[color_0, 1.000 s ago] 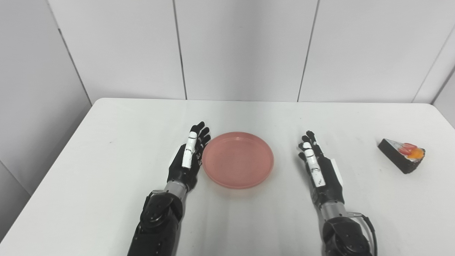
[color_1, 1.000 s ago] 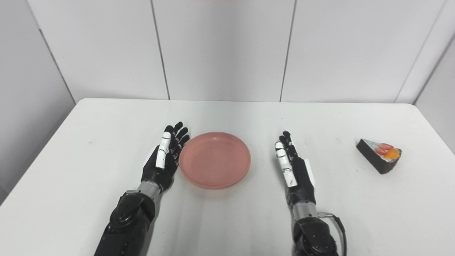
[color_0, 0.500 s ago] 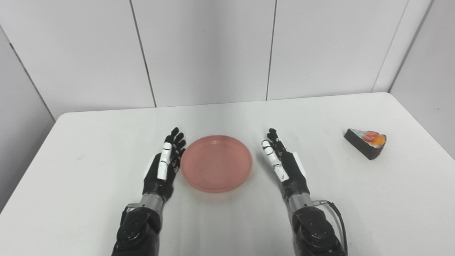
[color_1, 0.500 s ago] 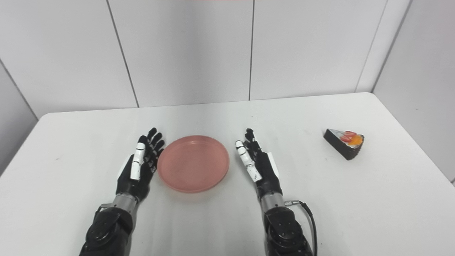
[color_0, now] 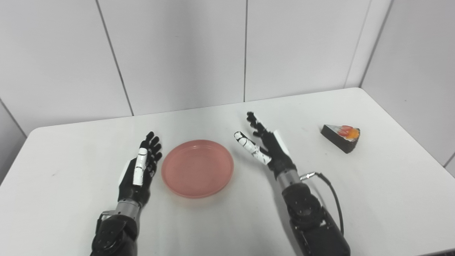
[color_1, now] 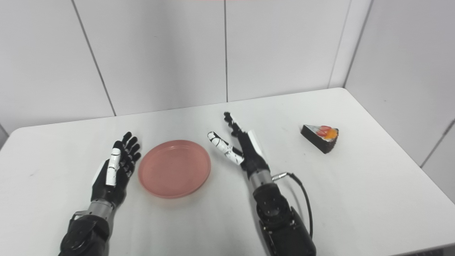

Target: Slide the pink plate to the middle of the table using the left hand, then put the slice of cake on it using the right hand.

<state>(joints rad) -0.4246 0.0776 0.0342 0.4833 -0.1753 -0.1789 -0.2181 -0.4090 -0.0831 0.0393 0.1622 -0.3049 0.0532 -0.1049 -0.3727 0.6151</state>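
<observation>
One plate [color_0: 197, 168] sits just right of your left hand [color_0: 139, 171], whose fingers are spread and holding nothing, seemingly just clear of the rim. The cake [color_0: 340, 137] lies well off to the right of your right hand [color_0: 266, 146], also spread and empty. Carry that hand across low, straddle the wedge's flat sides, and close gently so the topping stays intact.

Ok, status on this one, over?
Left hand open beside round pink plate. Right hand open, empty. Dark cake slice far right, path unobstructed.
</observation>
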